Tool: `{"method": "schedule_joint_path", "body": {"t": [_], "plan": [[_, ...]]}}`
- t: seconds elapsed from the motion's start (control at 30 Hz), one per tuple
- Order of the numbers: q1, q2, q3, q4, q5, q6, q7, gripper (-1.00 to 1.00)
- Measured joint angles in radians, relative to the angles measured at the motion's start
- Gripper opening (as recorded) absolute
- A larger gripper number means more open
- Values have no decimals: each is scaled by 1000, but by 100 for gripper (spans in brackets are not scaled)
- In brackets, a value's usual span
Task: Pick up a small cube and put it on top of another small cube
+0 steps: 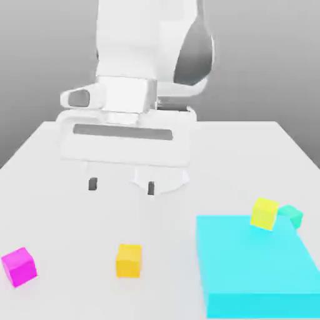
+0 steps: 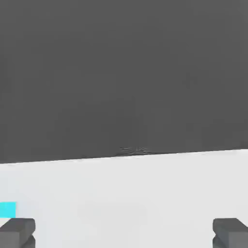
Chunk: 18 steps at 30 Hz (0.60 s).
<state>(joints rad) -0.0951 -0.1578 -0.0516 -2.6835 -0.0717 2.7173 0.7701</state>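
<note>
The small orange-yellow cube (image 1: pixel 129 260) rests on the white table near the front, a little to the exterior view's left of centre. The teal-green small cube (image 1: pixel 291 215) sits at the exterior view's right, partly hidden behind a paler yellow cube (image 1: pixel 265 214). My gripper (image 1: pixel 122 185) hangs above the table's middle, well behind the orange-yellow cube, open with nothing between its dark fingertips (image 1: pixel 92 184). In the hand view the gripper (image 2: pixel 124 232) shows both fingertips (image 2: pixel 19 230) far apart over bare table.
A big flat cyan block (image 1: pixel 255 264) fills the front right, with the pale yellow cube on its far edge; a sliver of the cyan block (image 2: pixel 7 209) shows in the hand view. A magenta cube (image 1: pixel 19 266) sits front left. The white arm (image 1: pixel 150 56) rises behind.
</note>
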Motion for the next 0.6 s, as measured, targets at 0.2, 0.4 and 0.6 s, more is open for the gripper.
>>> {"method": "schedule_joint_path", "body": {"t": [0.2,0.4,0.6], "plan": [[-21,216,-5,-109,81,147,-81,0],[-55,434,36,-80,120,322,-112,0],[-57,454,38,-76,118,338,-111,-100]]}}
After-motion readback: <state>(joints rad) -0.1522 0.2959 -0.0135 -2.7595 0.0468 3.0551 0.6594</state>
